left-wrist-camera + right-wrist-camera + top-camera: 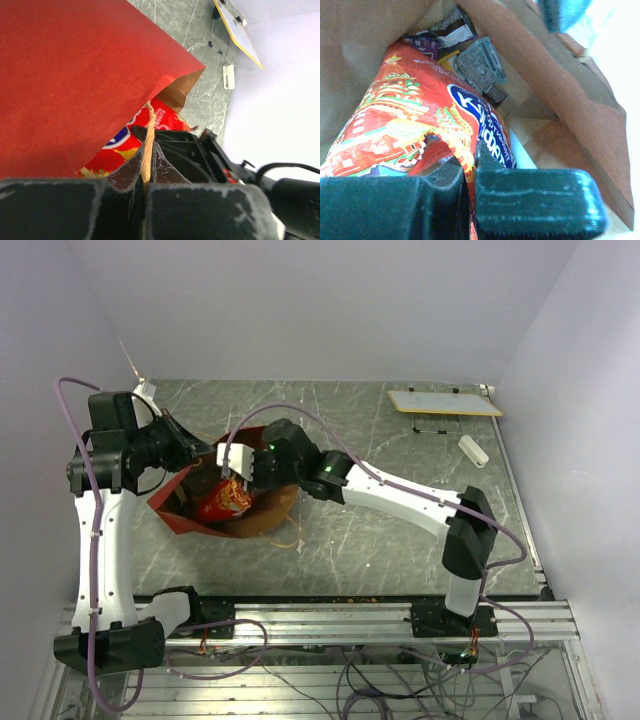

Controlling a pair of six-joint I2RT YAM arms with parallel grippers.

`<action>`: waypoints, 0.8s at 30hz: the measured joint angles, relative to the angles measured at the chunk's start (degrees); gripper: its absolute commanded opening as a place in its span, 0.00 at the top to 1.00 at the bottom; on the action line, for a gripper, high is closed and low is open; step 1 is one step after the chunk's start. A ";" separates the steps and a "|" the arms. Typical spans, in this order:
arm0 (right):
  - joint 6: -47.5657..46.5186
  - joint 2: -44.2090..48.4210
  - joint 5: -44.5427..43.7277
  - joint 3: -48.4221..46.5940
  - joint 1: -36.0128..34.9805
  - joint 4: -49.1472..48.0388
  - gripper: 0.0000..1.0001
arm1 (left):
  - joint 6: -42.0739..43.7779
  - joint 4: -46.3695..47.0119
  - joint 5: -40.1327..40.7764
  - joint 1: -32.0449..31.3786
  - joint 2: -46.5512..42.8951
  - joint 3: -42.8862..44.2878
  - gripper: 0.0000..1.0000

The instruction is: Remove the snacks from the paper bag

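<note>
The paper bag (176, 512) lies at the left of the table, its mouth facing up and its brown inside (555, 85) showing. My left gripper (148, 152) is shut on the bag's tan loop handle (148, 125) at the mouth's upper edge. My right gripper (471, 157) reaches into the mouth and is shut on the crinkled edge of the big red snack packet (405, 117) with the blue logo. From above, that packet (222, 502) shows in the mouth below the right gripper (240, 478). Deeper in the bag lie little silvery wrappers (480, 62) and a dark purple one (422, 45).
A flat white board (443, 402) lies at the back right, with a small white cylinder (472, 450) in front of it. The bag's other handle (290, 538) trails on the table. Walls close in on the left, back and right.
</note>
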State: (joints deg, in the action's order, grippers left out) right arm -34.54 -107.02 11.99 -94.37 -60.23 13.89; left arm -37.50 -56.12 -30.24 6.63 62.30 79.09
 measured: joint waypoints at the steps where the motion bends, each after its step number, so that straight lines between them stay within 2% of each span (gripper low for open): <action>1: 1.03 0.87 -0.02 0.00 0.00 0.63 1.00 | 0.02 0.26 0.02 0.00 0.24 0.15 0.93; 8: 6.88 8.48 -1.90 2.40 0.04 0.59 1.00 | -0.26 1.70 -1.01 0.00 1.14 0.35 0.93; 17: 15.26 11.52 0.33 0.37 -0.17 2.43 1.00 | -1.99 3.30 -2.60 0.00 1.27 0.35 0.93; 24: 24.48 27.47 -3.85 4.04 -0.17 8.94 1.00 | -1.38 2.82 -3.50 0.00 1.84 0.81 0.93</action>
State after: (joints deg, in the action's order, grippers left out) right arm -10.07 -79.55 8.14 -90.32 -60.40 22.83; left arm -38.87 -53.30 -33.74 6.63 64.14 79.90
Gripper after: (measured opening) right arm 0.006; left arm 0.075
